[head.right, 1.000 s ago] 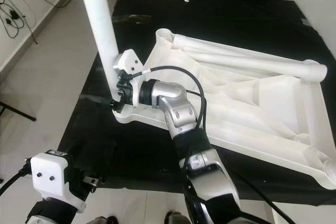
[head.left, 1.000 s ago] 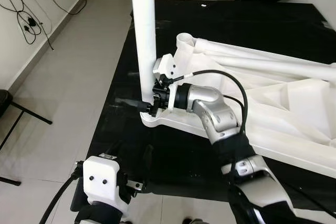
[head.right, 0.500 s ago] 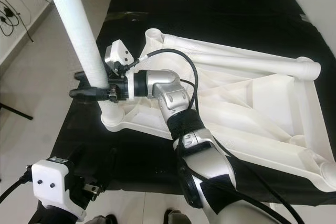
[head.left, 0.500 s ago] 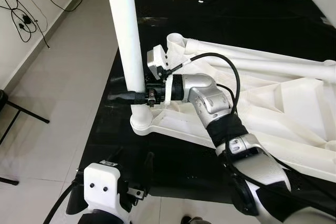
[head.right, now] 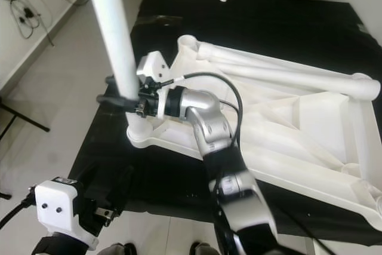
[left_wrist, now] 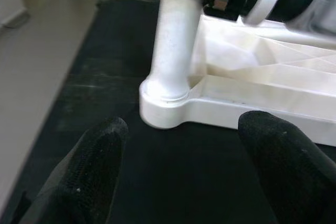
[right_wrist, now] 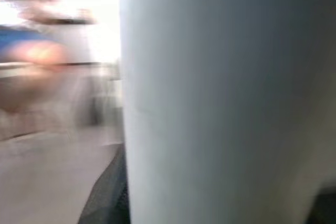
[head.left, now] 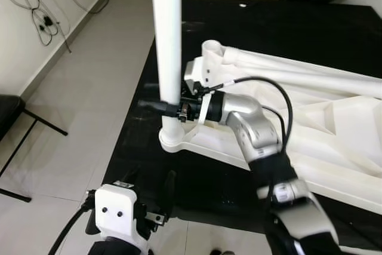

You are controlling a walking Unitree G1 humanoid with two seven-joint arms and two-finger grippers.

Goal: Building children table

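Right claw point(head.left: 169, 107) is clenched around the white table leg point(head.left: 168, 40), which I hold upright in the upturned tabletop's corner socket point(head.left: 173, 138); left claw point(left_wrist: 178, 177) hangs released.

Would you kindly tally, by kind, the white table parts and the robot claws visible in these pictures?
Upright white plastic table leg: 1
Upturned white plastic tabletop frame on the black mat: 1
White legs lying along the frame: 2
Claws: 2, right claw on the upright leg, left claw low
Total: 6
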